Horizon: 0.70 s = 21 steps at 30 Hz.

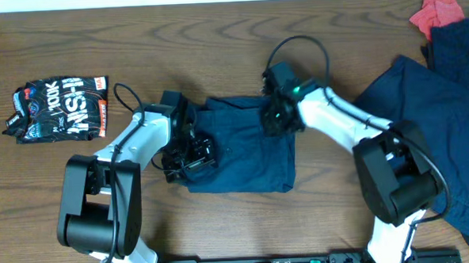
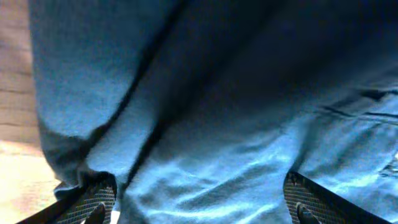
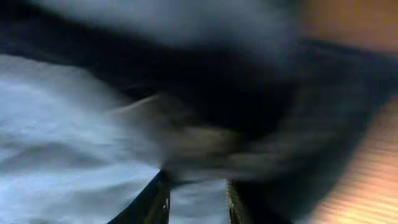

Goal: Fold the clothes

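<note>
A dark navy garment (image 1: 243, 151) lies folded into a rough rectangle at the table's middle. My left gripper (image 1: 189, 153) is at its left edge. In the left wrist view the fingers (image 2: 199, 205) are spread wide and open, with wrinkled blue fabric (image 2: 236, 124) filling the space between them. My right gripper (image 1: 275, 114) is at the garment's top right corner. In the blurred right wrist view its fingers (image 3: 196, 193) are close together, with a bunched dark fold of the garment (image 3: 205, 146) at their tips. More navy clothes (image 1: 440, 114) lie piled at the right.
A black printed packet (image 1: 59, 107) lies at the far left of the wooden table (image 1: 215, 45). A red cloth (image 1: 438, 10) sits at the top right corner, beside the navy pile.
</note>
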Each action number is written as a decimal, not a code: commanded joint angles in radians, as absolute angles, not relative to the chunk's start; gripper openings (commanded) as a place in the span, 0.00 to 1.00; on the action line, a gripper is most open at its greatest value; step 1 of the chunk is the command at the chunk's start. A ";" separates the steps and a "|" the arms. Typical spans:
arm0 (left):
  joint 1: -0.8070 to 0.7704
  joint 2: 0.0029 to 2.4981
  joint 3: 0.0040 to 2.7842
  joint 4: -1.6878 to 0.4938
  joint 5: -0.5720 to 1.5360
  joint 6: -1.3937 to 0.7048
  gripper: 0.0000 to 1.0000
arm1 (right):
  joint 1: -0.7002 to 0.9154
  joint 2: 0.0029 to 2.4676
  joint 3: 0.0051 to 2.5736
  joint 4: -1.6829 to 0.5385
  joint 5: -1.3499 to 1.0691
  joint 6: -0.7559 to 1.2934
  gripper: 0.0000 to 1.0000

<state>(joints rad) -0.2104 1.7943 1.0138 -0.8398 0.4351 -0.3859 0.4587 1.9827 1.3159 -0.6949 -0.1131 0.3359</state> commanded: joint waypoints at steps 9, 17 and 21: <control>-0.177 1.633 1.001 -0.538 0.287 -0.302 0.98 | 0.420 1.803 1.460 -0.898 0.079 0.272 0.44; -0.177 1.787 1.000 -0.374 0.248 -0.248 0.98 | 0.420 1.716 1.460 -0.957 0.079 0.272 0.44; -0.187 1.852 1.000 -0.326 0.384 -0.247 0.98 | 0.419 1.710 1.460 -0.977 0.079 0.272 0.44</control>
<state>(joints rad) -0.1802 1.7973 1.0073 -0.3336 0.2974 -0.2699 0.4156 1.7267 1.4467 -0.9699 0.0654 0.2802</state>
